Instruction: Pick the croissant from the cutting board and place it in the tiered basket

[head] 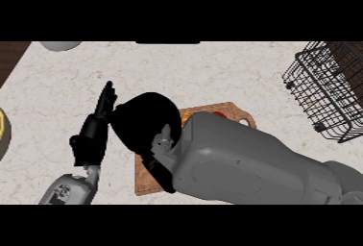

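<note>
The brown cutting board [210, 110] lies at the counter's middle, mostly covered by my right forearm. A small orange patch, likely the croissant [222, 115], peeks out at the forearm's upper edge near the board's far right corner. My right hand [145, 121] hangs over the board's left part as a rounded black shape seen from the back; its fingers are hidden. My left hand [96, 129] stands just left of the board, open, fingers straight and pointing away. The black wire tiered basket [327, 86] sits at the far right.
A white bowl [60, 45] shows at the top left edge, beside a dark wooden strip [10, 60]. A yellow plate rim [3, 135] pokes in at the left edge. Bare marble counter [234, 72] lies between the board and the basket.
</note>
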`<act>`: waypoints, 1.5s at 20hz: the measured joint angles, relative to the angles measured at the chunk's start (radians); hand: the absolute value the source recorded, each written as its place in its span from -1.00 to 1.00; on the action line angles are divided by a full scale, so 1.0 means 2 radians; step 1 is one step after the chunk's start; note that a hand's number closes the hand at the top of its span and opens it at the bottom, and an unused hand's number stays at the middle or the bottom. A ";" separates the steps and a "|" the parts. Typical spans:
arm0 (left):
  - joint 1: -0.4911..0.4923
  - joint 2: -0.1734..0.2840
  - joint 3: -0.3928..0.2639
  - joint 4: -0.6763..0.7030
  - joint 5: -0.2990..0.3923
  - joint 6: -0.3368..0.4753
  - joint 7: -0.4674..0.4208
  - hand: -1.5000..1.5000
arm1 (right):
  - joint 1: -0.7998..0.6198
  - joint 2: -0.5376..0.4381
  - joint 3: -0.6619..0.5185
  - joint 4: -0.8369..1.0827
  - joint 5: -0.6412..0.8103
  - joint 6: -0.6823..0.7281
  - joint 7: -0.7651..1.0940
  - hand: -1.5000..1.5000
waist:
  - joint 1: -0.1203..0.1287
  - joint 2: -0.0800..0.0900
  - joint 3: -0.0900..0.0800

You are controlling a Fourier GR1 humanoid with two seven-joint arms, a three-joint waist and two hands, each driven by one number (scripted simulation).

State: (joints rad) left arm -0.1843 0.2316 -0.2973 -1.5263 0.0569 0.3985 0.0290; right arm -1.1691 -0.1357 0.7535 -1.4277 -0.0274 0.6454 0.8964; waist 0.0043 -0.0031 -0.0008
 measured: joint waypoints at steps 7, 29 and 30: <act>0.008 -0.002 0.007 0.001 -0.005 -0.004 -0.005 0.00 | 0.017 -0.007 0.020 0.000 0.006 0.014 0.015 -1.00 | -0.003 -0.001 0.000; 0.007 -0.024 0.025 0.003 -0.025 -0.024 -0.004 0.00 | 0.051 -0.012 0.052 0.006 0.171 0.102 -0.057 -1.00 | 0.000 0.001 0.000; 0.013 -0.024 0.023 -0.001 -0.026 -0.026 -0.007 0.00 | 0.057 -0.013 0.053 0.008 0.186 0.097 -0.061 -1.00 | 0.001 0.001 0.000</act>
State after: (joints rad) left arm -0.1573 0.1843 -0.2504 -1.5291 0.0048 0.3458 0.0154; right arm -1.0542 -0.1612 0.8600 -1.4120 0.3445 0.8402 0.7749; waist 0.0058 -0.0003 0.0000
